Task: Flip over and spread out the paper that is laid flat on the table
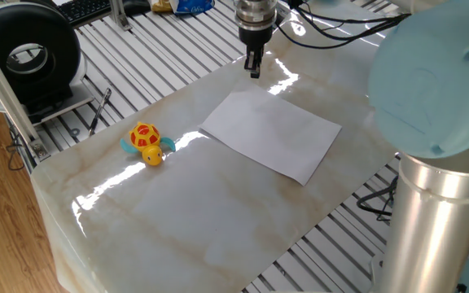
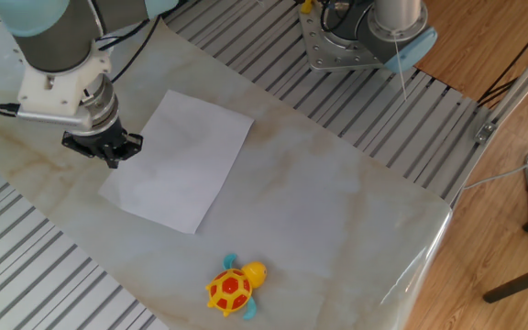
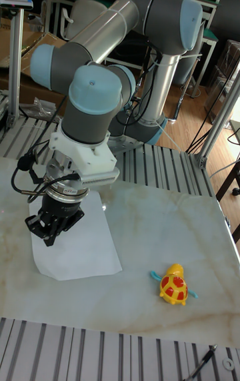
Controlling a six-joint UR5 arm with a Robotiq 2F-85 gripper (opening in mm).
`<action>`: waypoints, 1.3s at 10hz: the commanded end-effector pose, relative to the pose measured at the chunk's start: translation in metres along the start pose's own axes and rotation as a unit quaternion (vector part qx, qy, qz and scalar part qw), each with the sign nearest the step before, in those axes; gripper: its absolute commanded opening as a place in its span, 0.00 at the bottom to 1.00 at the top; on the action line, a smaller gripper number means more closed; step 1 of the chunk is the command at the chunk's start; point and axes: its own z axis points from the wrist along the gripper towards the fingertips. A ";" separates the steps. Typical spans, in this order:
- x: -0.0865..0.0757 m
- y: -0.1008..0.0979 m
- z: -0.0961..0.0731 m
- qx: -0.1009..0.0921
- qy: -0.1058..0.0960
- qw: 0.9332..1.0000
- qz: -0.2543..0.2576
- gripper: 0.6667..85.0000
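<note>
On the worktop (image 1: pixel 218 220) we see the paper (image 1: pixel 271 134) lying flat, a plain white sheet with all four corners down and no fold or lifted edge that we can make out. It sits toward the arm's side of the marble slab, well apart from the toy turtle (image 1: pixel 145 142), which rests near the opposite part of the surface with its red and yellow shell up.

We find the pincer (image 2: pixel 110 158) just off one long edge of the sheet, pointing straight down. From the other fixed view its tip sits beside that edge, over bare marble rather than over the sheet. From one fixed view the pincer (image 1: pixel 254 67) hangs near the far corner of the paper, with bright reflections on the glossy surface right next to it. The tip hovers above the worktop without touching it.

Its dark fingers (image 3: pixel 48 232) appear to have nothing between them, though we cannot tell for sure whether they are spread apart or clenched.

Around the slab we see the ribbed grey metal frame (image 2: pixel 53 275).
</note>
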 end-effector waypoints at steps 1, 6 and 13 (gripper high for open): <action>-0.016 0.002 0.012 -0.022 -0.016 1.000 0.008 0.74; -0.010 -0.028 0.022 0.033 0.009 0.999 0.042 0.02; -0.017 0.011 0.009 -0.032 -0.012 0.998 0.052 0.81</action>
